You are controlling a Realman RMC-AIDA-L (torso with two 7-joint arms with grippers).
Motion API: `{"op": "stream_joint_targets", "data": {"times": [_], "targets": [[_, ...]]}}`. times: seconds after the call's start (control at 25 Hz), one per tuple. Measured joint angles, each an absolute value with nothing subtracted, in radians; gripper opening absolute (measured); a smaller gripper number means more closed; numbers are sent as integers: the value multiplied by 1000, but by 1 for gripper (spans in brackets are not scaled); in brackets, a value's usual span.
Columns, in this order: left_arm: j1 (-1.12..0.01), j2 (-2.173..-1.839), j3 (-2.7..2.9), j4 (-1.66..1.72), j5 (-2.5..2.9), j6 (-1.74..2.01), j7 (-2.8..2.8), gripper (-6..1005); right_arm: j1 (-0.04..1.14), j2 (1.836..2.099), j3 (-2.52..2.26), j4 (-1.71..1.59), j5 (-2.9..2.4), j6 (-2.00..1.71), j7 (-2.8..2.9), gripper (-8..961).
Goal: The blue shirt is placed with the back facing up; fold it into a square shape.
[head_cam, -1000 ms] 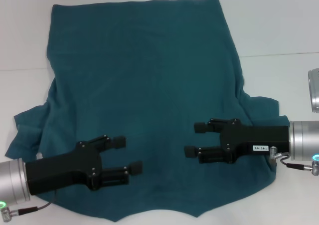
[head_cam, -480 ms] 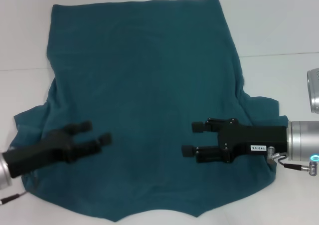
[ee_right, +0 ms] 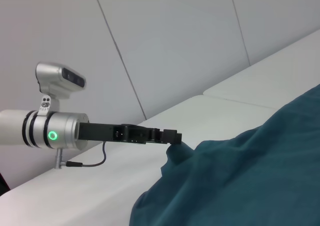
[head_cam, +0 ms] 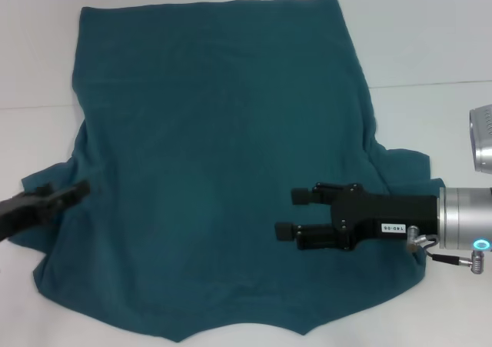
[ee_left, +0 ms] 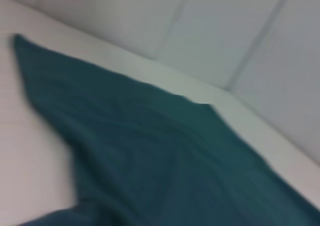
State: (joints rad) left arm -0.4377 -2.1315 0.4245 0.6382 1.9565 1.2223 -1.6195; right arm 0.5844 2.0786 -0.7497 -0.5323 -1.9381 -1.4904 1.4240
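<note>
The blue shirt (head_cam: 223,147) lies spread flat on the white table, plain side up, hem at the far end and collar notch toward me. My right gripper (head_cam: 293,213) hovers open over its near right part, by the right sleeve (head_cam: 403,166), with nothing between the fingers. At the left edge of the head view, my left gripper (head_cam: 65,191) is blurred over the left sleeve (head_cam: 46,231). The right wrist view shows the left gripper (ee_right: 172,136) right at the edge of the raised sleeve cloth (ee_right: 240,181). The left wrist view shows the shirt, the table and the wall panels.
The white table (head_cam: 430,47) has a seam line running across it. A silver camera housing (head_cam: 480,139) sits above my right wrist at the right edge. Pale wall panels (ee_right: 175,40) stand behind the table.
My left arm has pulled back to the left, from the shirt's near middle out to the left sleeve. The right gripper crept slightly left and nearer, still open. The shirt has not moved.
</note>
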Motion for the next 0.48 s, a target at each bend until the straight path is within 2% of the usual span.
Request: {"op": "stream_joint_targets", "data": {"times": [0.48], "targets": [[-434,-2127,398,650,1964,1081,-1642,892,581,2081,-735,-534,-1935,-1489,1425,896]]}}
